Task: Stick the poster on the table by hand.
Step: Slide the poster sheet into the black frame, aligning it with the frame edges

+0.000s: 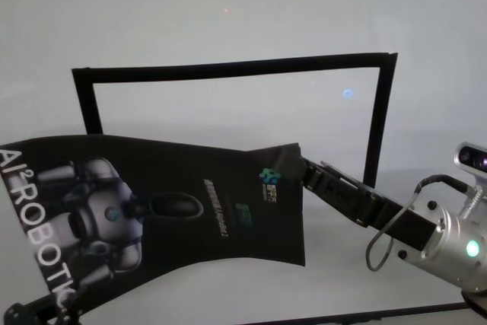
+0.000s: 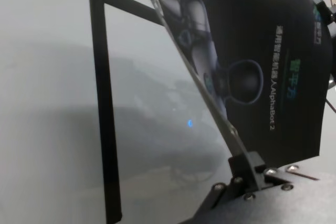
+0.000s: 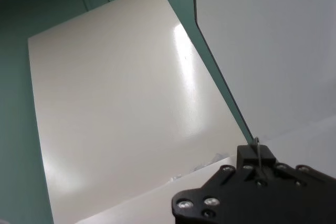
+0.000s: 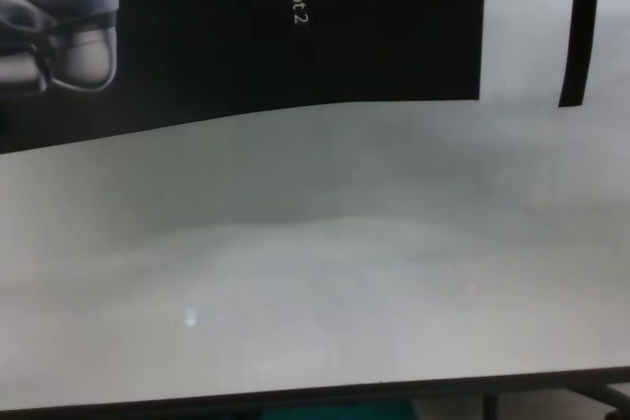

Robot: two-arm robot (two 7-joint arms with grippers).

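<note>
The poster [image 1: 175, 203], a black sheet with a silver-grey robot and white letters, hangs bowed a little above the white table [image 1: 228, 28]. My right gripper [image 1: 294, 164] is shut on its far right corner. My left gripper [image 1: 21, 314] is shut on its near left edge at the view's bottom left. The left wrist view shows the left gripper [image 2: 242, 160] clamping the poster [image 2: 262, 51] by its edge. The right wrist view shows the right gripper [image 3: 256, 149] pinching the sheet, seen edge-on. The chest view shows the poster's near edge [image 4: 246, 36] above the table [image 4: 315, 272].
A frame of narrow black strips [image 1: 228, 68] lies on the table along the left, far and right sides, open toward me; the poster covers its near part. The right strip [image 4: 581, 27] and the left strip [image 2: 105, 108] also show. The table's dark front edge [image 4: 295, 398] is close.
</note>
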